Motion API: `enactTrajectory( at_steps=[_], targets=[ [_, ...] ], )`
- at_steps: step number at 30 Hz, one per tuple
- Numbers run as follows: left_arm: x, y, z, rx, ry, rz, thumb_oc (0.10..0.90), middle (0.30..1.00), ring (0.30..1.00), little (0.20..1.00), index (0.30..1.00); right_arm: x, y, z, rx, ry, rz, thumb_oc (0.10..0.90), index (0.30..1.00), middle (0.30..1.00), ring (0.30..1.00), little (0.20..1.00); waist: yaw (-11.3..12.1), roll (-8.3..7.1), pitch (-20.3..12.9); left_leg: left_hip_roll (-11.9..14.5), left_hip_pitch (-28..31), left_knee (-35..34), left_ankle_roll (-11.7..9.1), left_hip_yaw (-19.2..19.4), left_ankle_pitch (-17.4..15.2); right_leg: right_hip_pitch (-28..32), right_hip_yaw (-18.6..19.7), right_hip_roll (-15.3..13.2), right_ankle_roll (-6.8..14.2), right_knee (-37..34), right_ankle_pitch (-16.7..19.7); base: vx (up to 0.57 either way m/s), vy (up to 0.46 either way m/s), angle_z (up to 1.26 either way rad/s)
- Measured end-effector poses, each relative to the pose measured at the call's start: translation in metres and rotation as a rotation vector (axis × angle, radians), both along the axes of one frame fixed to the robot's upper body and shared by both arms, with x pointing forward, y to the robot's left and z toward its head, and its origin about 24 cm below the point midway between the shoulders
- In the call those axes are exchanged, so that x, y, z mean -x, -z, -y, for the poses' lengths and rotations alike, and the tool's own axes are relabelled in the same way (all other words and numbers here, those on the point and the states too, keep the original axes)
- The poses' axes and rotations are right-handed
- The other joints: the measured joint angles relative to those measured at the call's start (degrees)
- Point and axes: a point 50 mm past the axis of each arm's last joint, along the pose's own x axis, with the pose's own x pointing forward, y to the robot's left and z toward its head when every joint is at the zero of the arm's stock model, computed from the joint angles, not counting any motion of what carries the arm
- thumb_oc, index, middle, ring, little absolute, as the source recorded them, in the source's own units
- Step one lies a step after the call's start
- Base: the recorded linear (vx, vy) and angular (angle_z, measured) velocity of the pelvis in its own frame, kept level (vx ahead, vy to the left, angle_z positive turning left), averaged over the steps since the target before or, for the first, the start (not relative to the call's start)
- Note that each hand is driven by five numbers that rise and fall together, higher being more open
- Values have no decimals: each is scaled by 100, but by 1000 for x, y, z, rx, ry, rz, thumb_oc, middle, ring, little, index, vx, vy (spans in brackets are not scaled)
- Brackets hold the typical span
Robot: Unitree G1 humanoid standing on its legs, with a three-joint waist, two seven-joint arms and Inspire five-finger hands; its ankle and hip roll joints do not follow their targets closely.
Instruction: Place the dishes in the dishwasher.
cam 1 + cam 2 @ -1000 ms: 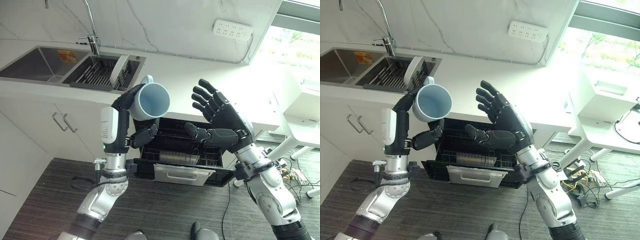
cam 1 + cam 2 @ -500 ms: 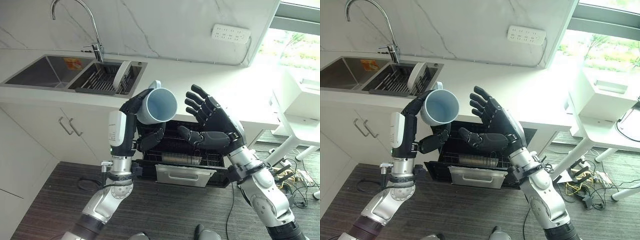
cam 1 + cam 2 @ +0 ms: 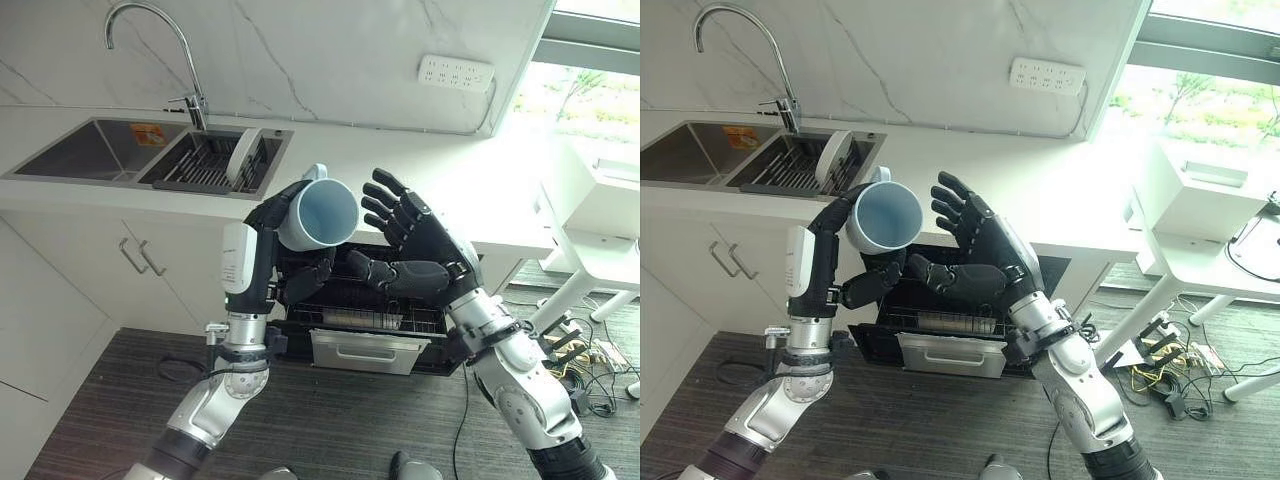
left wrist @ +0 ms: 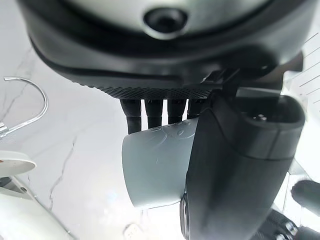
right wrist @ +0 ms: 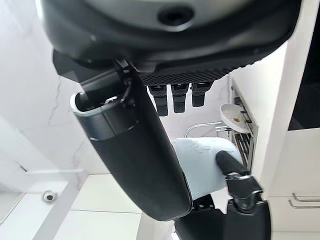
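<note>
There was one pale blue mug [image 3: 318, 213], one white plate [image 3: 238, 158] at the sink rack's right edge, one faucet [image 3: 160, 40], and two cabinet handles [image 3: 138, 257].

Left hand [image 3: 283, 205] grips a pale-blue mug [image 3: 318, 214] — right hand [image 3: 425, 245] spread just beside it.

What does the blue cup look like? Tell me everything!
The cup is pale blue and smooth, probably ceramic, with a handle at its upper back. It is empty. The left hand holds it in the air, tipped sideways with its opening facing the camera, above the open dishwasher. The open right hand is beside it, not touching.
</note>
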Motion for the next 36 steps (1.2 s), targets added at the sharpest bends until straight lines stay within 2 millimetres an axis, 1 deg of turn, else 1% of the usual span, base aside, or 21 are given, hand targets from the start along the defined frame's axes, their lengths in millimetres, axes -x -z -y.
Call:
enactTrajectory(
  at_steps=[4, 12, 14, 19, 23, 28, 36],
  targets=[
    [0, 1, 4, 4, 16, -10, 400, 300, 300, 300, 300, 0, 0, -11, -12, -40, -9, 800, 900, 900, 900, 900, 2, -12, -8, 2, 4, 1, 6, -3, -1, 1, 1, 2, 0, 9, 0, 0, 0, 0],
    [1, 3, 7, 4, 30, -22, 400, 300, 300, 300, 300, -1, 0, -14, -12, -45, -12, 800, 900, 900, 900, 900, 3, -69, -82, 2, 4, -2, 11, -2, -4, -1, 3, 2, -1, 7, -1, 0, 0, 0],
    [2, 5, 12, 0, 50, -32, 400, 300, 300, 300, 300, 0, 0, -17, -10, -53, -16, 800, 900, 900, 900, 900, 3, -68, -123, 2, 4, -3, 13, 0, -5, 1, 4, 1, -1, 2, -1, 0, 0, 0],
    [2, 6, 14, -10, 65, -47, 400, 300, 300, 300, 300, -1, 2, -19, -10, -41, -39, 800, 900, 900, 900, 900, 7, -67, -123, 1, 4, -2, 12, 0, -4, -2, 4, 0, -2, 4, -2, 0, 0, 0],
    [-2, 4, 20, 10, 86, -64, 400, 300, 300, 300, 300, -2, 4, -19, 49, 12, -26, 800, 900, 900, 900, 900, -2, -66, -123, 0, 3, -3, 12, 3, -4, -4, 7, 0, -1, 2, -2, 0, 0, 0],
    [-3, 3, 22, 16, 79, -65, 400, 300, 300, 300, 300, -5, 10, -17, 87, 92, -67, 800, 900, 900, 900, 900, -27, -65, -123, 1, 6, -12, 12, 21, -4, -21, 51, 5, -1, 1, -1, 0, 0, 0],
    [-3, 3, 24, 19, 82, -66, 400, 300, 300, 300, 300, -4, 15, -22, 93, 107, -103, 800, 900, 900, 900, 900, -25, -64, -123, -2, 38, -54, 7, 45, 1, -17, 52, 11, 0, -11, -1, 0, 0, 0]
  ],
)
